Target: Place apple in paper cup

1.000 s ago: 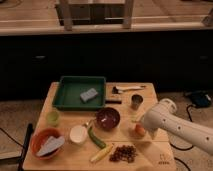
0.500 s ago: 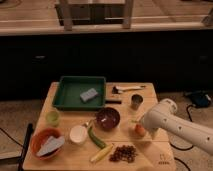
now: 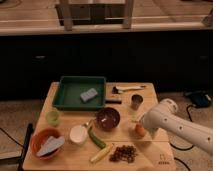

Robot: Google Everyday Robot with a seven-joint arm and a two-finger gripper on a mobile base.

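The pale wooden worktop (image 3: 62,97) is crowded. The thick white robot arm (image 3: 175,125) reaches in from the right, and the dark maroon round bowl (image 3: 108,118) lies between it and the target, so a low carry could clip that bowl. The hand (image 3: 146,124) is released, just beside the fruit. The white paper cup (image 3: 77,134) looks light and could tip under an off-centre drop. The small orange-red apple (image 3: 139,130) rests on the worktop right of the bowl, and a glancing touch might roll it away.
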